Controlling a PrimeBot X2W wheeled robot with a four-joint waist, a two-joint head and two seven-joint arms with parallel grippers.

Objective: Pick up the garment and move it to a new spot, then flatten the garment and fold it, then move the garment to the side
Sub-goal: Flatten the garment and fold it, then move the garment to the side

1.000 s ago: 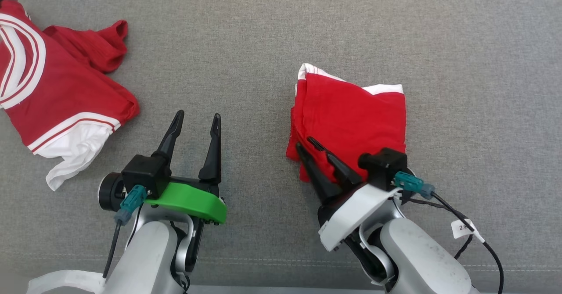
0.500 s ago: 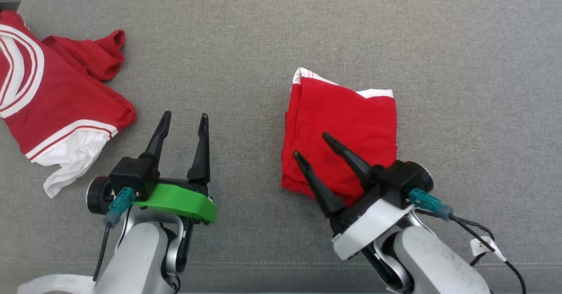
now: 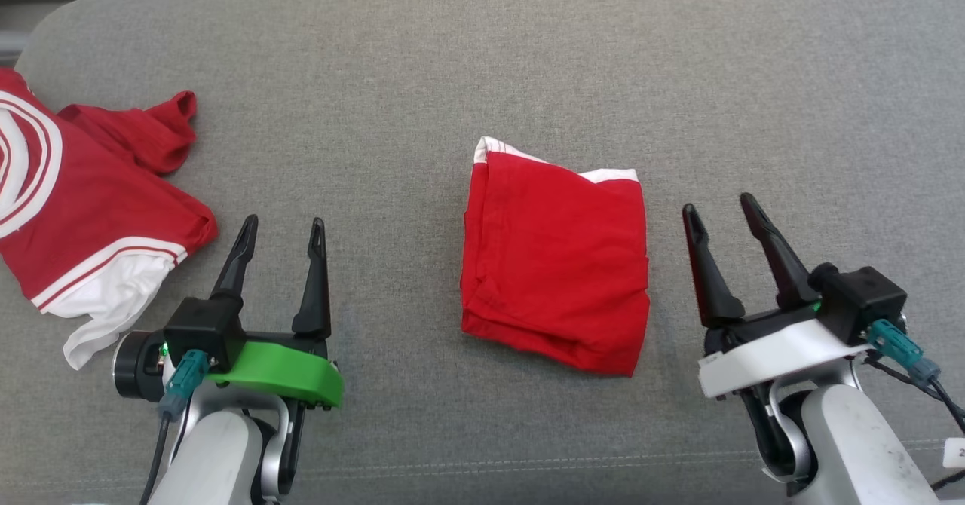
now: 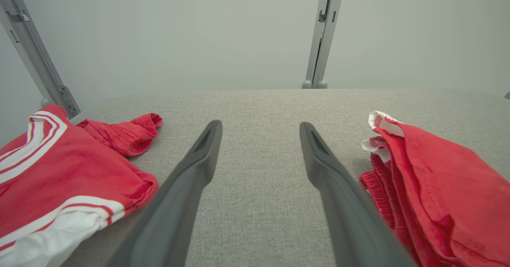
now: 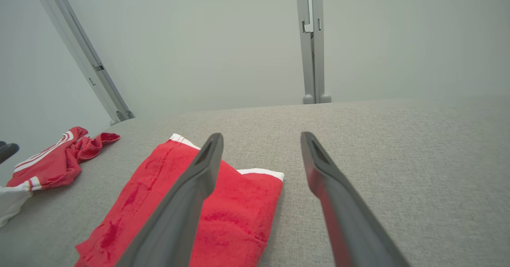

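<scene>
Folded red garment (image 3: 556, 264) lies centre-frame on the grey tabletop (image 3: 482, 53); left gripper (image 3: 283, 224) and right gripper (image 3: 717, 203) flank it, both spread wide, empty; wrist views add a metal post (image 4: 320, 36) behind.

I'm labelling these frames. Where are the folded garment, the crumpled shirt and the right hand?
folded garment (image 3: 554, 264), head view, middle of its red top layer.
crumpled shirt (image 3: 98, 203), head view, red body panel.
right hand (image 3: 717, 205), head view, midway between its open fingertips.
</scene>
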